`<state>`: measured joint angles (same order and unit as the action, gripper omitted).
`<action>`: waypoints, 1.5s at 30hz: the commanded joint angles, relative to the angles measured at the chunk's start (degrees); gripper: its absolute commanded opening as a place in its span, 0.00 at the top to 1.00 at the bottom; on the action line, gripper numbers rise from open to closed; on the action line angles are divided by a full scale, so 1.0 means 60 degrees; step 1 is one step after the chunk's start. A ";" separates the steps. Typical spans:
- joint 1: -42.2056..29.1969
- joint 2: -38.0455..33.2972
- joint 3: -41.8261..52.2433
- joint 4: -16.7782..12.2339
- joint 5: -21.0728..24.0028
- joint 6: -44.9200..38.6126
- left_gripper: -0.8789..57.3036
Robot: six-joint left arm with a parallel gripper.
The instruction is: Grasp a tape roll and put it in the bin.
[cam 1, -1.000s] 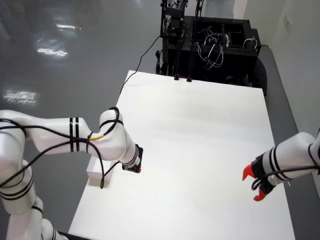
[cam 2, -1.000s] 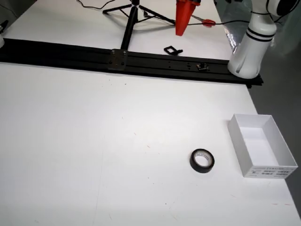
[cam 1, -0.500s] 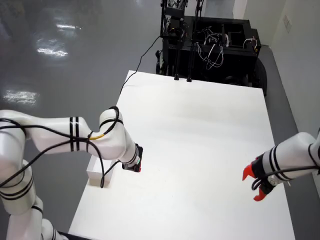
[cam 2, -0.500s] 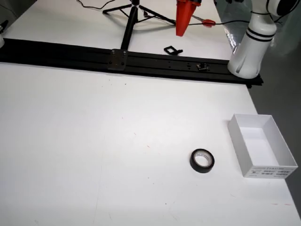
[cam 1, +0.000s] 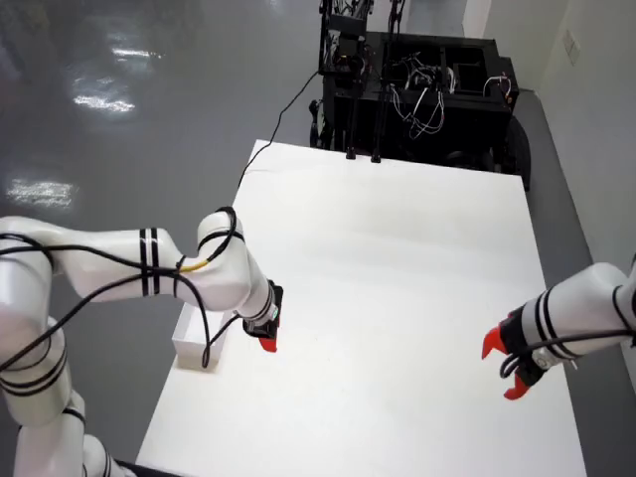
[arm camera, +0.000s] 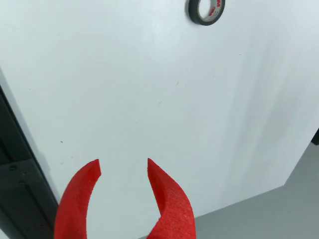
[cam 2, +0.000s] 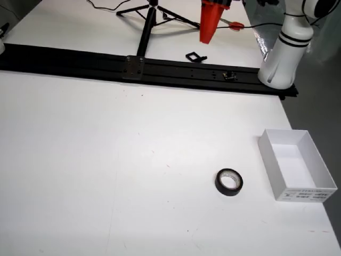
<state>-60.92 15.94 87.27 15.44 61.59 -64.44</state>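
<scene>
A black tape roll (arm camera: pixel 206 11) lies flat on the white table, at the top edge of the wrist view. My gripper (arm camera: pixel 123 162) has red fingers, is open and empty, and sits well short of the roll. In the table view the roll (cam 2: pixel 229 182) lies just left of the white open bin (cam 2: pixel 277 160), which looks empty. The red gripper (cam 2: pixel 208 34) hangs at the far side above the black rail, far from both. The roll does not show in the overhead view.
A black rail (cam 2: pixel 160 69) runs along the far table edge, with a tripod (cam 2: pixel 149 21) and the white arm base (cam 2: pixel 279 58) behind it. In the overhead view a red gripper (cam 1: pixel 264 341) is beside the bin (cam 1: pixel 196 343), and a second arm (cam 1: pixel 512 363) is at the right.
</scene>
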 commanded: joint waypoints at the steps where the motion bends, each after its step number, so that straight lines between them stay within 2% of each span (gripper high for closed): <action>1: 0.1321 0.0815 0.0001 -0.0053 -0.0656 -0.0524 0.60; 7: 0.2375 0.1899 -0.0160 -0.0038 -0.1608 -0.0685 0.54; 13: 0.3122 0.4067 -0.2519 0.0181 -0.1843 -0.0465 0.49; 19: 0.3401 0.6645 -0.5771 0.0064 -0.1345 0.0487 0.46; 22: 0.3738 0.7480 -0.6635 -0.0053 -0.0891 0.0795 0.46; 28: 0.4660 0.7539 -0.5566 -0.0199 -0.0847 0.0839 0.46; 38: 0.5481 0.6338 -0.2900 -0.0141 -0.1755 0.0765 0.47; 45: 0.5349 0.6440 -0.2489 -0.0126 -0.2355 0.0765 0.50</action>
<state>-33.03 53.53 65.19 14.82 52.92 -60.72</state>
